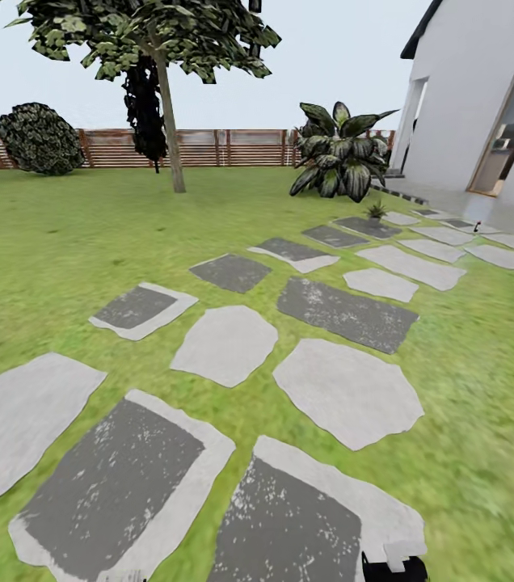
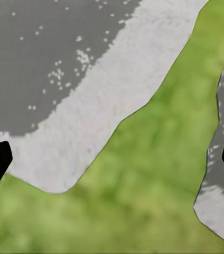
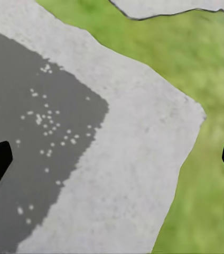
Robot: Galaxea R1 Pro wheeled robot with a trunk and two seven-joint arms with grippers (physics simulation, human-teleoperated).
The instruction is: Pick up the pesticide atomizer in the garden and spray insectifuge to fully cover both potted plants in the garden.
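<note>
No readable text, labels, brands, numbers or signs anywhere: none on the stepping slabs, the wooden fence or the house wall.

Green lawn with grey stepping slabs leads toward a white house; a brown slatted fence and a tree stand behind under pale sky.
</note>
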